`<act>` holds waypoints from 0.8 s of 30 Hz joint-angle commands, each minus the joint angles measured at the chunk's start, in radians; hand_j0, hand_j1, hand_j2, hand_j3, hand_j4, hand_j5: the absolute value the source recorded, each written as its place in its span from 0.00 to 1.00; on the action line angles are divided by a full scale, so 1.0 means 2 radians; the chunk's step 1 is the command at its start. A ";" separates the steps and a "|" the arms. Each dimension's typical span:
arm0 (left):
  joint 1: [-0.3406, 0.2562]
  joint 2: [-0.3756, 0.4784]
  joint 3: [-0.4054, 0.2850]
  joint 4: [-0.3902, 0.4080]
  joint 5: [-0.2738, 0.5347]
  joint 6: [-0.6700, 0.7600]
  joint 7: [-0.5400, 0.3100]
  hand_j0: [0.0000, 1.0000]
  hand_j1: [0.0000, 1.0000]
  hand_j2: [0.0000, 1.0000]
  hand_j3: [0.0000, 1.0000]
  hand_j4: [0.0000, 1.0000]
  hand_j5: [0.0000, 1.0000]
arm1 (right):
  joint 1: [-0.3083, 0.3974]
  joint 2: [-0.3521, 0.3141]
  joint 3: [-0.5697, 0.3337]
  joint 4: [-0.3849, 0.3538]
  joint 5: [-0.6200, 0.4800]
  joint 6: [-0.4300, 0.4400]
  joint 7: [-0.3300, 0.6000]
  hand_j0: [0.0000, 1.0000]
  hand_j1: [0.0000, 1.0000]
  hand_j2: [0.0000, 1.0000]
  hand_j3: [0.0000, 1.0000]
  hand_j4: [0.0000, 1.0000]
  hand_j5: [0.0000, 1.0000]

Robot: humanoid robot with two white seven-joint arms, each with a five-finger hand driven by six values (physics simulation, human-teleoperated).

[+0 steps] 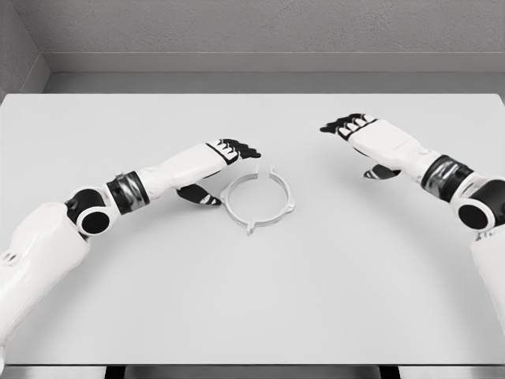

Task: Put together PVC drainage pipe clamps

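Two hands hover over a white worktop (252, 308) with one pipe clamp ring.

The clamp ring (258, 199) lies flat near the worktop's middle. The left hand (223, 158) sits just beside its left rim, fingers extended and holding nothing. The right hand (371, 138), well apart toward the right edge, also shows fingers extended and empty.

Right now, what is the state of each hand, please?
Left hand: open, holding nothing, just left of the white clamp ring.
Right hand: open, holding nothing, away from the ring.
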 commanded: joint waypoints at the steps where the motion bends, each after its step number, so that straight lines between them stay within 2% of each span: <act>1: 0.000 0.000 0.000 0.001 0.004 0.000 0.000 1.00 1.00 1.00 1.00 1.00 1.00 | 0.002 -0.007 -0.029 -0.022 -0.004 -0.004 -0.001 1.00 1.00 1.00 1.00 1.00 1.00; 8: 0.001 -0.003 0.000 0.002 0.003 0.000 0.000 1.00 1.00 1.00 1.00 1.00 1.00 | 0.038 -0.008 -0.086 -0.040 -0.004 -0.036 0.000 1.00 1.00 1.00 1.00 1.00 1.00; 20: 0.002 -0.019 0.000 0.002 0.002 0.000 0.000 1.00 1.00 1.00 1.00 1.00 1.00 | 0.064 -0.009 -0.127 -0.047 -0.005 -0.045 -0.001 1.00 1.00 1.00 1.00 1.00 1.00; 24: 0.002 -0.022 0.000 0.006 0.003 0.000 0.000 1.00 1.00 1.00 1.00 1.00 1.00 | 0.066 -0.009 -0.127 -0.047 -0.005 -0.045 -0.001 1.00 1.00 1.00 1.00 1.00 1.00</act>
